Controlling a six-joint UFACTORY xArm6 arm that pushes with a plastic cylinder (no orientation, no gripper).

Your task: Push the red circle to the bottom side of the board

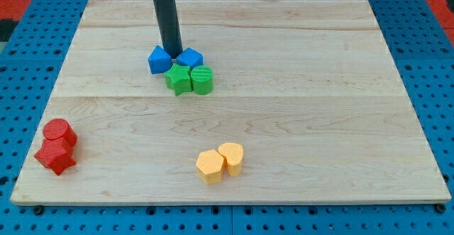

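Pale wooden planks make up the board (284, 121), which lies on a blue pegboard surface (28, 64) filling the frame's edges. At the lower left of the frame, close to the board's left edge, stands the red circle (59, 132), a short upright cylinder, and just below it, touching or nearly so, sits a red star-like block (55, 156). The cylinder looks like a small, rigid, light plastic piece that should slide readily on the smooth wood; being round, it will likely roll off a glancing contact, so the push is best placed on the middle of its upper side, driving straight toward the frame's bottom, though the red neighbour lies in that path and may be shoved along or deflect it. Toward the lower centre sit two yellow blocks (220, 162), side by side and touching. In the upper centre a cluster holds two blue blocks (160, 59) above two green blocks (189, 80). The dark rod comes down from the top of the frame, and its tip (172, 49) rests between the two blue blocks, well apart from the red circle; it has no jaws and clasps nothing.
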